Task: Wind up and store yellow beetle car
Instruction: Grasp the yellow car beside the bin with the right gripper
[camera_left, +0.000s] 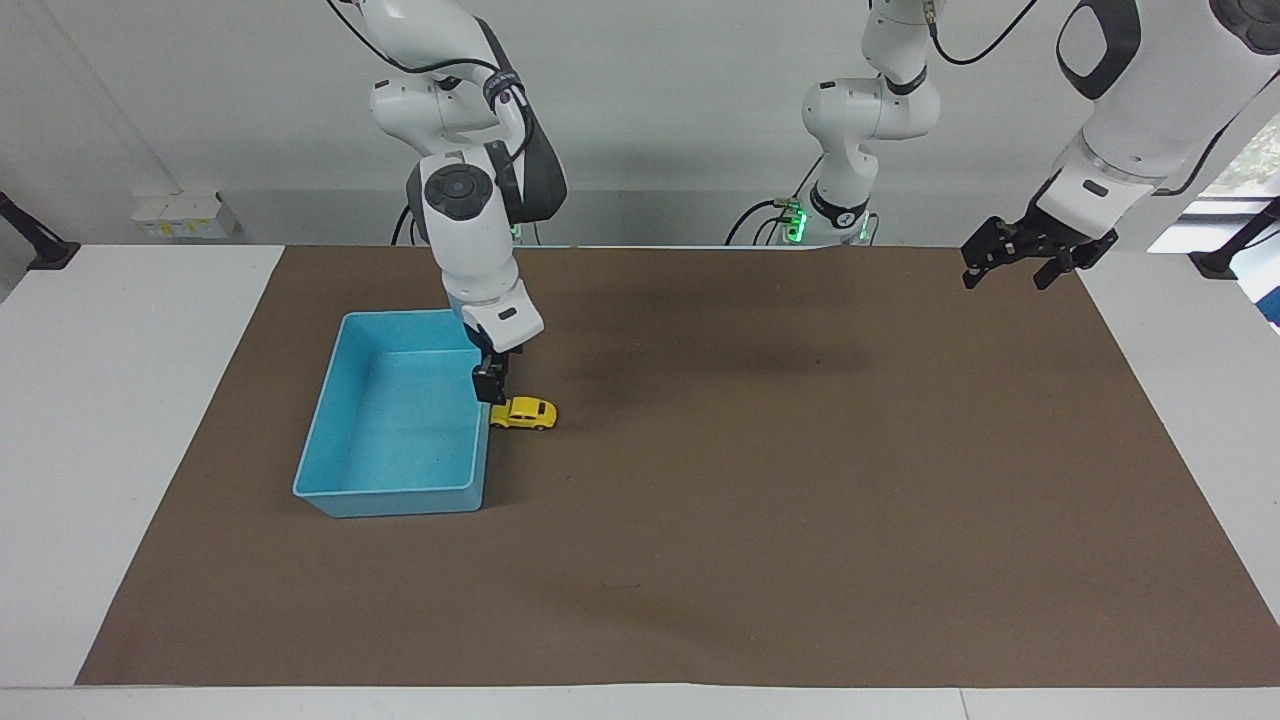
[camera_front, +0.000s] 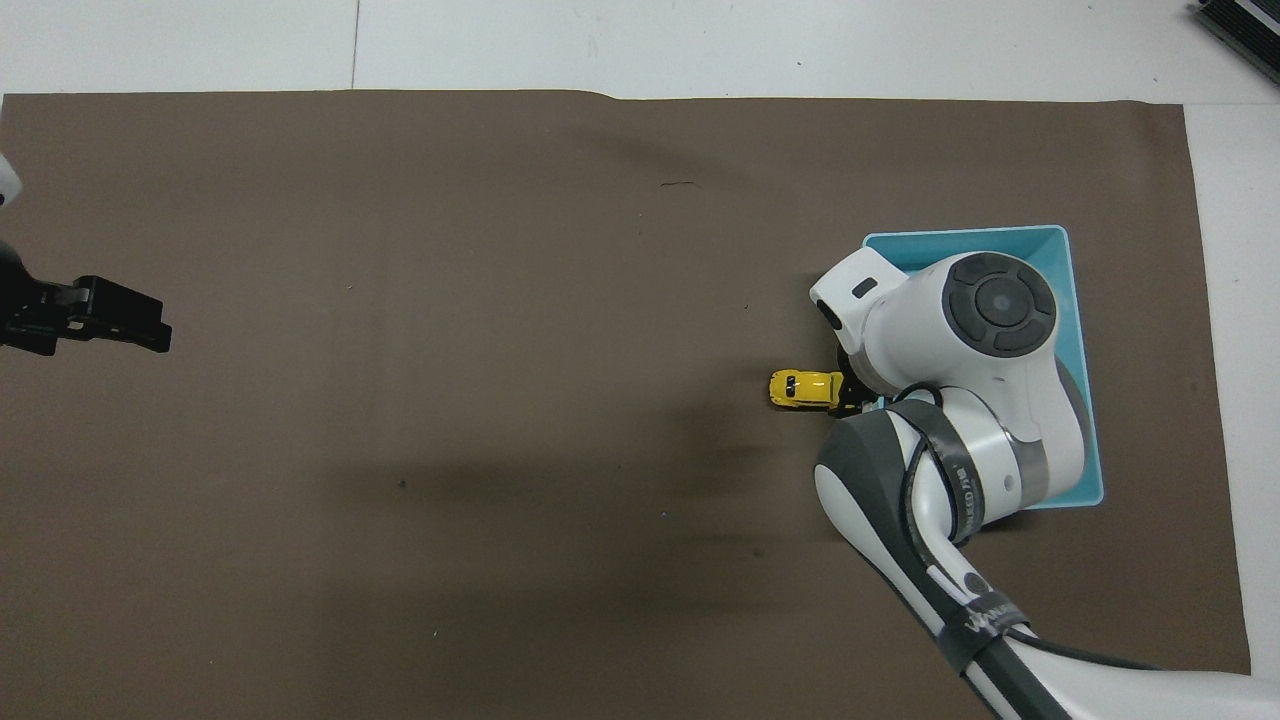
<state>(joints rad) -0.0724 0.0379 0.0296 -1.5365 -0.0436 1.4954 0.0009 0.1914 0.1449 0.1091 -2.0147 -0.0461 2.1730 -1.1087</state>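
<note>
Landmark: light blue bin (camera_left: 400, 425), open-topped, nothing seen inside, on brown mat (camera_left: 750, 520) toward right arm's end of table.

1. Light blue bin — rect., sits flat on mat; one long wall faces the car.
2. Right gripper (camera_left: 490, 385) — hangs at the bin's long wall on the car side, tips well above the car's bin-side end; in overhead view mostly covered by its own arm, only dark tips show (camera_front: 848, 400). Jaws spread apart, nothing between them; contact w/ car can't be told.
3. Yellow beetle car (camera_left: 523, 412) — on mat, on its wheels, just beside the bin's long wall, outside the bin, approx. mid-length of that wall; lengthwise axis points away from bin. Overhead: (camera_front: 803, 389).
4. Brown mat — covers most of white table (camera_left: 130, 400); bin and car both on it.
5. Left gripper (camera_left: 1035, 260) — well apart from bin, up in air over mat edge at left arm's end; arm waits. Jaws wide, holding nothing. Overhead: (camera_front: 130, 325).
</note>
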